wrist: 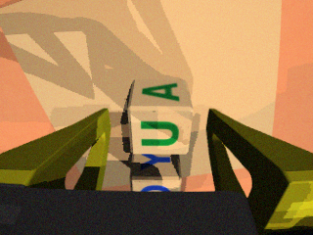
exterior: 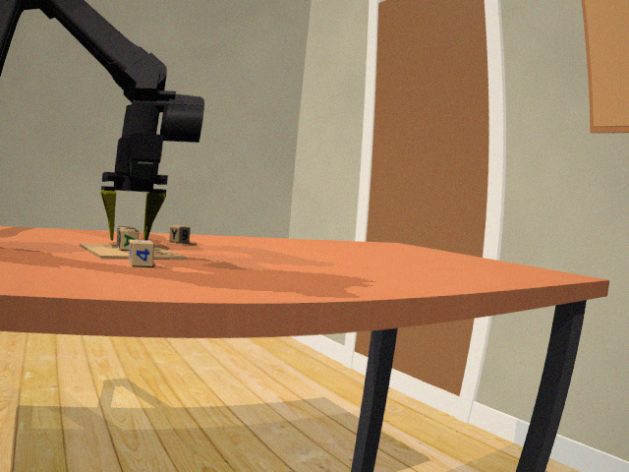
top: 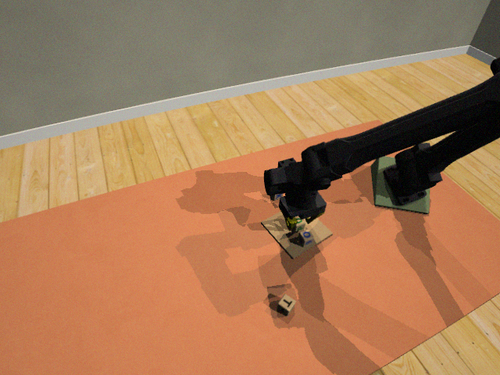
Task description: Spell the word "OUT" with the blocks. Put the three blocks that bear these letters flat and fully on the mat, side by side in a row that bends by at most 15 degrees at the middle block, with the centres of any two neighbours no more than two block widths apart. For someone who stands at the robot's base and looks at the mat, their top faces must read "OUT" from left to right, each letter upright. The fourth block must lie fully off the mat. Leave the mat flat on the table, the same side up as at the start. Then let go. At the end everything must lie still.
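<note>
The tan mat [top: 276, 226] [exterior: 96, 249] [wrist: 215, 39] lies on the orange table. The block with a green U [top: 301, 226] [exterior: 127, 237] [wrist: 159, 133] sits on the mat. My gripper [top: 295, 226] [exterior: 128, 235] [wrist: 158, 117] is open, with its fingers straddling the U block on both sides and a gap at each side. The O block [top: 307, 236] [exterior: 142, 253] sits on the mat right beside the U block, with its blue O up. The T block [top: 286, 305] lies off the mat, nearer the table's front. The 4 block [exterior: 179, 234] stands off the mat behind it.
The arm's green base plate [top: 381, 189] stands at the table's right. The arm reaches over the table from there. The table's edges [exterior: 457, 299] lie far from the mat.
</note>
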Robot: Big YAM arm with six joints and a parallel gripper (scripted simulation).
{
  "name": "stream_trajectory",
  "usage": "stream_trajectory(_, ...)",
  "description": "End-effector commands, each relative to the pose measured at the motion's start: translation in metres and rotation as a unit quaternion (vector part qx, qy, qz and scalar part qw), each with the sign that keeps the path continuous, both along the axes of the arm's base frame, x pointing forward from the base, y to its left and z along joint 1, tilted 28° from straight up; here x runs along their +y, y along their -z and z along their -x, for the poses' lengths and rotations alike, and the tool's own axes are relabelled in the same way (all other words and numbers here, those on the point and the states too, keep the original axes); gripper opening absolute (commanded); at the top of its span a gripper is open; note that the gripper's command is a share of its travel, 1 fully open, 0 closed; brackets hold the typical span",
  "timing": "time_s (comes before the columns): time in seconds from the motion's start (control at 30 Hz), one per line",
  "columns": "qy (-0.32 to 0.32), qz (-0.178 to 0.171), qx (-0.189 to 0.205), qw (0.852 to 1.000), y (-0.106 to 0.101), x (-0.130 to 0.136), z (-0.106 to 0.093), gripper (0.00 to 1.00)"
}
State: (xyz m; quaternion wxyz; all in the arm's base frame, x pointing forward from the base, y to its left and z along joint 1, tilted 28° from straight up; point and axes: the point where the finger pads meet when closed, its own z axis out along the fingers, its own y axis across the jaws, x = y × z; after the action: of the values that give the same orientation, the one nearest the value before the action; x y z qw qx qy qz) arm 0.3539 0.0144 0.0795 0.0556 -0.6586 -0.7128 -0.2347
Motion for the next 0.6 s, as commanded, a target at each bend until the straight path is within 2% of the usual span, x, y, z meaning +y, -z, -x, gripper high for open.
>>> stream_trajectory(0.0, 0.006, 0.007, -0.034, 0.999, -0.027, -0.013, -0.018, 0.57)
stream_trajectory(0.57, 0.006, 0.008, -0.035, 0.999, -0.048, -0.022, -0.012, 0.57)
